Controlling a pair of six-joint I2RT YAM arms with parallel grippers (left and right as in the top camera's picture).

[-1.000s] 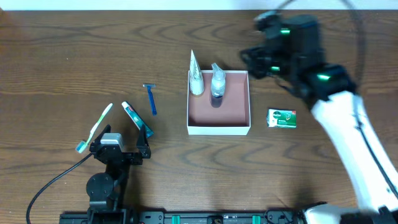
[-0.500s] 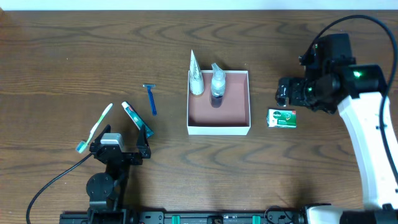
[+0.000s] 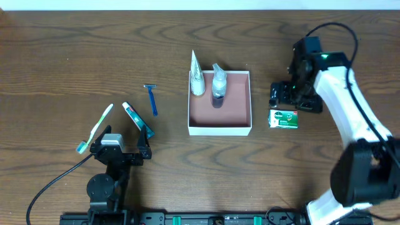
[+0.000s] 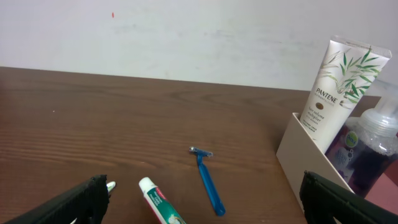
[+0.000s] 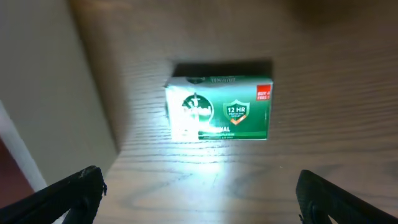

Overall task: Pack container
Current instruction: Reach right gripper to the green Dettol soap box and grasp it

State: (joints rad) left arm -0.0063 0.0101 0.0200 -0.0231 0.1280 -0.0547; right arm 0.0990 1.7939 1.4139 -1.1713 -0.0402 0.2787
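The container (image 3: 219, 130), a square white box with a pink inside, sits mid-table. A white Pantene tube (image 3: 197, 78) and a clear pump bottle (image 3: 218, 84) stand in its far left part. A green soap box (image 3: 283, 119) lies flat on the table right of it. My right gripper (image 3: 286, 94) is open, just behind and above the soap box (image 5: 219, 110), which lies ahead of the spread fingers (image 5: 199, 199). My left gripper (image 3: 122, 149) is open and empty near the front left.
A toothbrush (image 3: 95, 128), a toothpaste tube (image 3: 137, 120) and a blue razor (image 3: 152, 100) lie left of the container. In the left wrist view the toothpaste (image 4: 161, 208) and razor (image 4: 208, 183) lie ahead, with the container's wall (image 4: 305, 155) to the right.
The right arm has swung from behind the container's far right corner to the right and toward the front, over the soap box. The left arm and all the objects stayed still.
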